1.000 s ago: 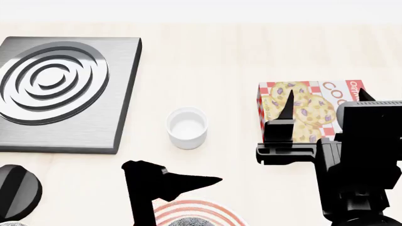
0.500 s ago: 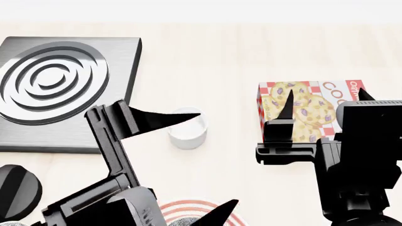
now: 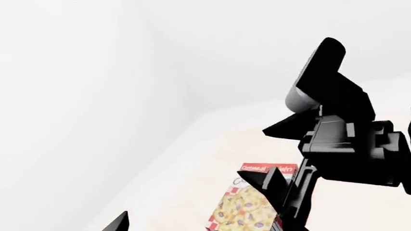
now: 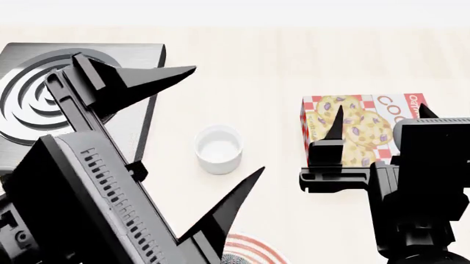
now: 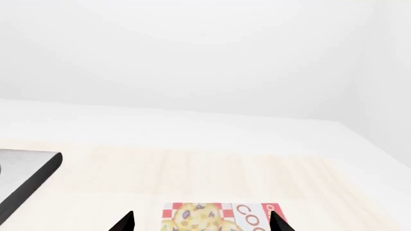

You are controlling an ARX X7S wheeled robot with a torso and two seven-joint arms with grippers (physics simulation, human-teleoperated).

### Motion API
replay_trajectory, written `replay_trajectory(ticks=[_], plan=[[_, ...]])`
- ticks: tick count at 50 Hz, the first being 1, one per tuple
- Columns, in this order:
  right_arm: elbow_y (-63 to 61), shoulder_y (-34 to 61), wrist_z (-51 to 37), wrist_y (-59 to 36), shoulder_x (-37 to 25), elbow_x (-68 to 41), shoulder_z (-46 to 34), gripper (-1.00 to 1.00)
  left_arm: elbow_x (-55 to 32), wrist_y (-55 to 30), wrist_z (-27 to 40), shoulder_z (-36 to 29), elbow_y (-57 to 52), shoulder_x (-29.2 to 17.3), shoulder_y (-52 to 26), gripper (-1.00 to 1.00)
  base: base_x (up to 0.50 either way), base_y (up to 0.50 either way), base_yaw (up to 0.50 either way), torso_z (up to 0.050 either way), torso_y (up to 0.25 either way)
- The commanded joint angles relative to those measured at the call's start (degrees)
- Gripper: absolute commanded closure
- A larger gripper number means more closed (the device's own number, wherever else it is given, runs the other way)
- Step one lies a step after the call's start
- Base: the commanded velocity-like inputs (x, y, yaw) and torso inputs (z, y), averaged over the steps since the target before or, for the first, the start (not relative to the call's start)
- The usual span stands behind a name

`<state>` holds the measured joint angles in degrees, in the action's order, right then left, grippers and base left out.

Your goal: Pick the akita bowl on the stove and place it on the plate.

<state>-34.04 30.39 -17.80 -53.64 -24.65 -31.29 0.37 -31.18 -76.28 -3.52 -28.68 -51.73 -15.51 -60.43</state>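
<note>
The stove lies at the far left, largely hidden behind my left arm; its visible rings carry no bowl. At the head view's bottom edge a sliver of the red-ringed plate shows. On it sits a speckled grey bit that looks like the akita bowl. My left gripper hangs open and empty above the table, between the stove and a white cup, well above the plate. My right gripper is open and empty over the cookie box; its fingertips frame the box in the right wrist view.
A small plain white cup stands mid-table. A cookie box lies at the right, also seen as cookie box and cookie box. The stove's corner shows in the right wrist view. My left arm hides the near-left table.
My left arm has risen from low over the plate and swung up toward the stove, jaws still open and empty. The right arm has not moved.
</note>
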Motion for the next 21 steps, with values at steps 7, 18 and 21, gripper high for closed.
replay_trajectory(ticks=[7,18,21], plan=[[-0.04,0.00,0.94,-0.01,0.87,0.64,1.13,-1.00,-3.68,-4.33,-1.04,11.59,-0.29,4.55,-0.89,-1.00,0.00,0.00,0.00,0.000,0.000],[-0.11,0.04,0.74,-0.08,0.75,0.45,1.00,-1.00,-6.57,-7.11,-0.38,17.37,-0.95,6.29,-1.21,-1.00,0.00,0.00,0.00,0.000,0.000],[-0.01,-0.01,0.75,0.09,0.72,0.48,0.92,-1.00,-7.46,-7.97,-0.15,19.02,-1.33,6.77,-1.62,-1.00,0.00,0.00,0.00,0.000,0.000]])
